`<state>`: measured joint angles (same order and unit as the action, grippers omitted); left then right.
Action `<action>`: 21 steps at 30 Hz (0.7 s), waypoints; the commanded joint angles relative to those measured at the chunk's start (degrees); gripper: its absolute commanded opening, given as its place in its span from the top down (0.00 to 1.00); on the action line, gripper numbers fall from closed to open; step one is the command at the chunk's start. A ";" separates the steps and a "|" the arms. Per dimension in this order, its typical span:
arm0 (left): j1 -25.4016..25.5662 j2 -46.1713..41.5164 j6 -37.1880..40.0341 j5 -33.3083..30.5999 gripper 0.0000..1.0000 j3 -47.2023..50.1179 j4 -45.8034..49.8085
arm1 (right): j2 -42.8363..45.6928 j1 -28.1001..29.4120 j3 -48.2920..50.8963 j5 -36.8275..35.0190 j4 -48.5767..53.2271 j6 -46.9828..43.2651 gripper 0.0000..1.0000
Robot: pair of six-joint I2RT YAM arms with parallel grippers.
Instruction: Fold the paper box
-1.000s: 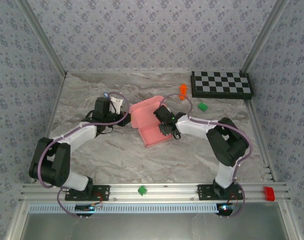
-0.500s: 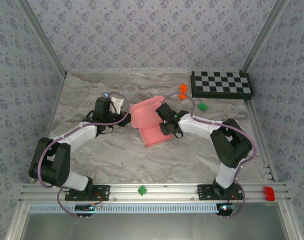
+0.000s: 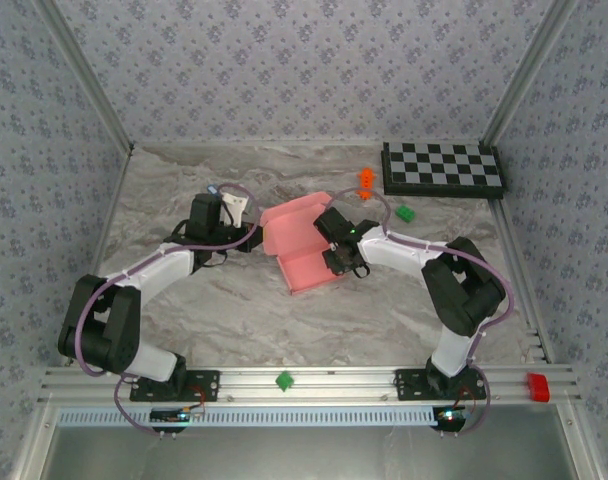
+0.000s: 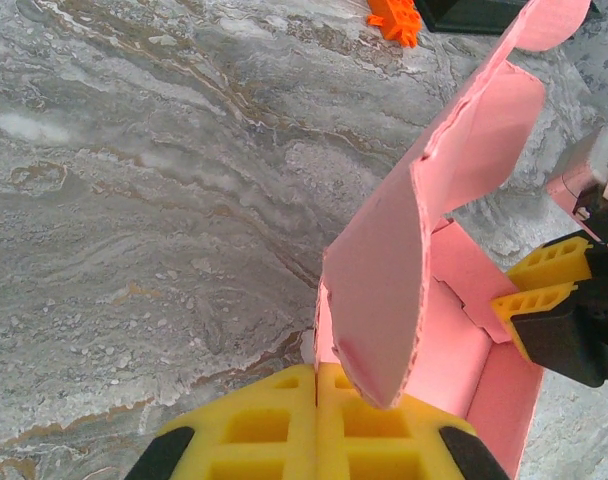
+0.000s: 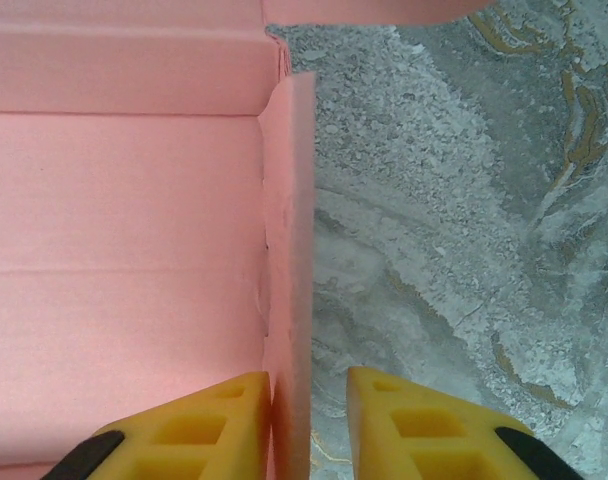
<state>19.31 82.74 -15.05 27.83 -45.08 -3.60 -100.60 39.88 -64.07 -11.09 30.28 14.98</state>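
Down at the near right side of the paper box (image 3: 304, 270), a plain pink thin-card mailer sheet half raised into a tray in the middle of the grey marbled table (image 3: 174, 180), the right gripper (image 5: 309, 385) straddles the standing side wall. Its yellow fingers (image 5: 204, 420) are parted. One lies against the wall's inner face, and the other stands just clear of the outer face with bare marble showing in the gap. That reads as guiding rather than clamping, probably to steady the wall upright along its base crease.

On the box's left side, the left gripper (image 4: 316, 385) has its yellow pads clenched flat together. The card's edge runs down into the seam between them, so the wall looks pinched there, though the contact itself is hard to make out. I judge that this hold anchors the light sheet against sliding while the other arm works. A tall panel with a rounded flap rises from this spot and curls over toward the tray, so the fold seems about midway, with the walls partly up and the lid not closed.

Beyond the box, a small orange plastic toy (image 3: 365, 180) sits just past the far corner, near the flap's tip. A small green toy block (image 3: 405, 212) lies further right, apart from the card. A flat black-and-white checkerboard (image 3: 444, 168) rests at the far right edge, well clear. The likeliest obstruction is the loose upright panel itself, which stands between the two grippers. The orange toy might also be brushed if that panel swings back.
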 commanded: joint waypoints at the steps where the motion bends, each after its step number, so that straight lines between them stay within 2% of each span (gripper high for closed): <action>1: 0.29 0.05 0.85 1.38 1.00 -1.93 0.17 | -0.82 -0.27 -1.58 -0.48 2.45 -0.76 0.75; 13: 0.29 0.62 0.73 1.44 1.00 -2.38 0.17 | -2.51 0.06 -2.33 -1.65 3.85 -1.62 0.78; 18: 0.38 0.79 0.72 1.43 1.00 -2.54 0.16 | -2.93 0.29 -2.81 -2.39 3.89 -1.96 0.85; 21: 0.38 0.92 0.81 1.44 1.00 -2.63 0.17 | -3.37 0.59 -3.16 -3.29 5.47 -2.11 0.86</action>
<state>19.59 83.29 -15.07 28.05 -45.45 -3.22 -102.78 40.05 -65.91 -11.90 32.16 13.65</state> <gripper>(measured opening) 0.043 0.143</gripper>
